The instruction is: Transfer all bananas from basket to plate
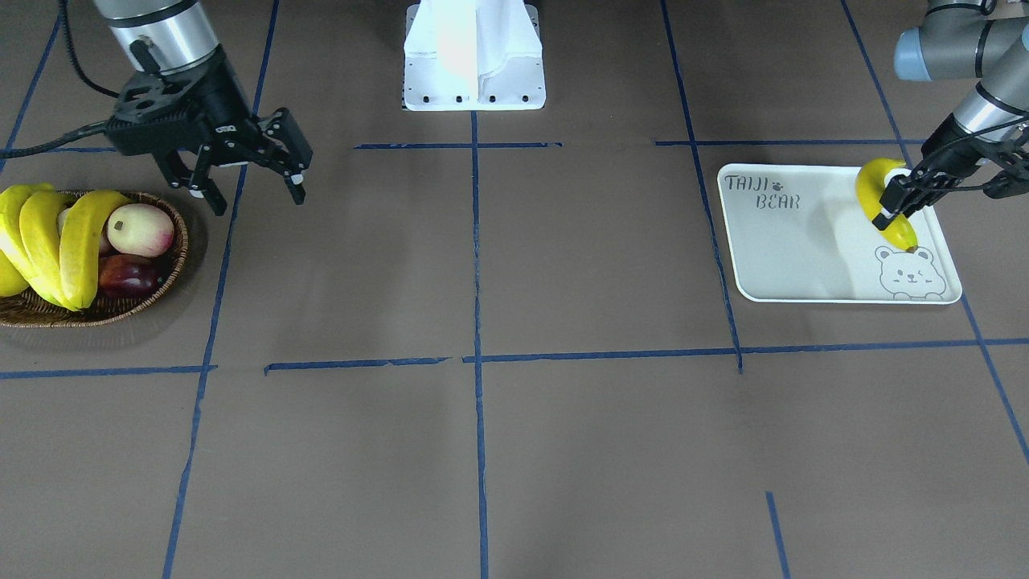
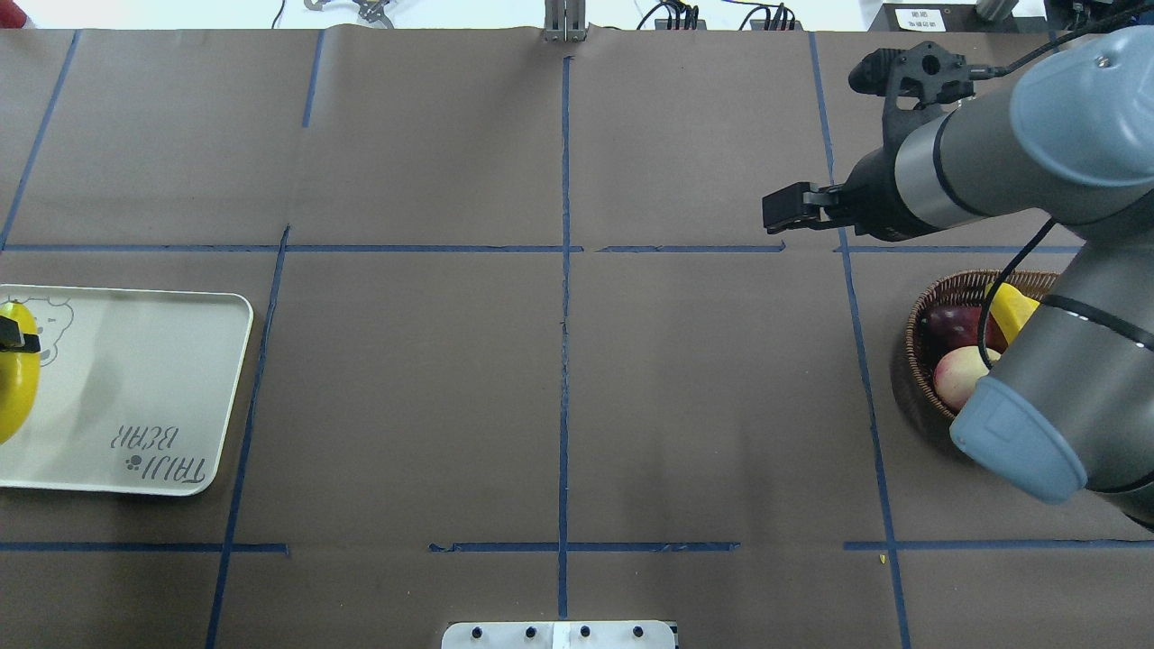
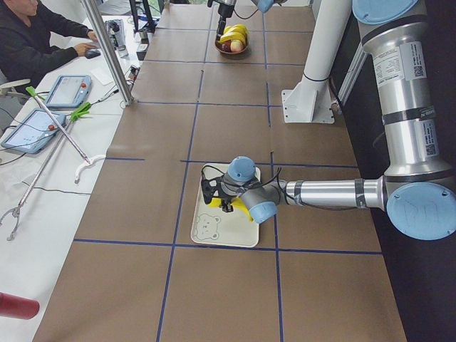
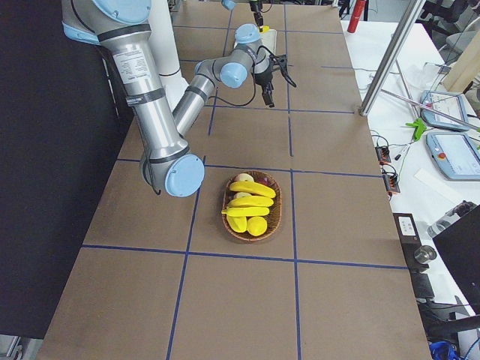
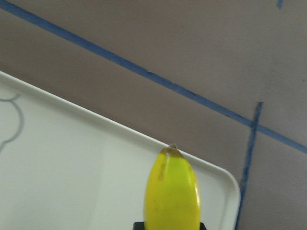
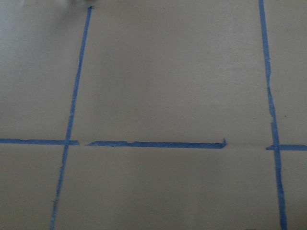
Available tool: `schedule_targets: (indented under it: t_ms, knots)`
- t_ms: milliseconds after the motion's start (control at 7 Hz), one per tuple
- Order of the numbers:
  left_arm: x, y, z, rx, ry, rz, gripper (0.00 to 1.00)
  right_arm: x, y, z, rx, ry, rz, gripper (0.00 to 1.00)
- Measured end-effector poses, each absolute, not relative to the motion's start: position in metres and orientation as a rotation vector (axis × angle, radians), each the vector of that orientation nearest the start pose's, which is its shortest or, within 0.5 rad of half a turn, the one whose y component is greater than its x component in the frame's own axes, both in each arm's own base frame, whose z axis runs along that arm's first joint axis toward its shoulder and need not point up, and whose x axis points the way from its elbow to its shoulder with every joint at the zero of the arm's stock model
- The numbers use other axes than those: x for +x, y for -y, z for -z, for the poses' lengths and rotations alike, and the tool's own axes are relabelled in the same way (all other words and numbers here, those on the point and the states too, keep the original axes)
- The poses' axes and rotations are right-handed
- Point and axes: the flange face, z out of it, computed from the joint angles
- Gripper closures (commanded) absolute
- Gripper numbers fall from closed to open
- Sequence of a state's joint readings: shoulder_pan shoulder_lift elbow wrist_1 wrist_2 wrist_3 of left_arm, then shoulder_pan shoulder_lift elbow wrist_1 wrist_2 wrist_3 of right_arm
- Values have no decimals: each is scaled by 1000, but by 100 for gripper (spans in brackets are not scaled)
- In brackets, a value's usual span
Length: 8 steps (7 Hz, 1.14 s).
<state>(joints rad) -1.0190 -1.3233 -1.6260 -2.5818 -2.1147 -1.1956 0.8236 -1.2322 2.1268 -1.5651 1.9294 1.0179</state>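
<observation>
My left gripper (image 1: 894, 211) is shut on a yellow banana (image 1: 870, 189) and holds it over the bear-face end of the white plate (image 1: 796, 249). The left wrist view shows the banana's tip (image 5: 172, 191) over the plate's corner (image 5: 72, 167). It also shows at the edge of the overhead view (image 2: 16, 392). Three more bananas (image 1: 76, 241) lie in the wicker basket (image 1: 173, 265) at the other end of the table. My right gripper (image 1: 257, 197) is open and empty, above the table just beside the basket.
The basket also holds a pale red-blushed fruit (image 1: 141, 229), a dark red fruit (image 1: 129, 277) and a stubby yellow fruit (image 1: 8, 277). The robot's white base (image 1: 474, 56) stands at the table's middle edge. Blue tape lines mark the brown table.
</observation>
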Motion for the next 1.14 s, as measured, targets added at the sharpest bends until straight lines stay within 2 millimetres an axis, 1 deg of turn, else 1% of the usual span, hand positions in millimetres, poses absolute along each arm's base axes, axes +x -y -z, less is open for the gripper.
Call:
schedule_targets:
  t_ms: [143, 286, 429, 571, 714, 857, 1143]
  knots:
    - [147, 396, -646, 122, -925, 371, 33, -267, 455, -247, 289, 900, -79, 0]
    - [149, 401, -649, 124, -921, 370, 1, -260, 458, -251, 280, 901, -75, 0]
    - [151, 405, -648, 127, -924, 367, 1, -255, 459, -256, 277, 898, -72, 0]
    - [153, 407, -646, 129, -931, 363, 0, -246, 462, -264, 275, 889, -62, 0]
    - [155, 411, -640, 133, -940, 360, 0, -229, 465, -278, 272, 876, -42, 0]
    - [160, 419, -632, 145, -953, 355, 0, -206, 467, -302, 266, 855, -13, 0]
    - [164, 432, -609, 180, -986, 342, 0, -149, 459, -370, 237, 796, 74, 0]
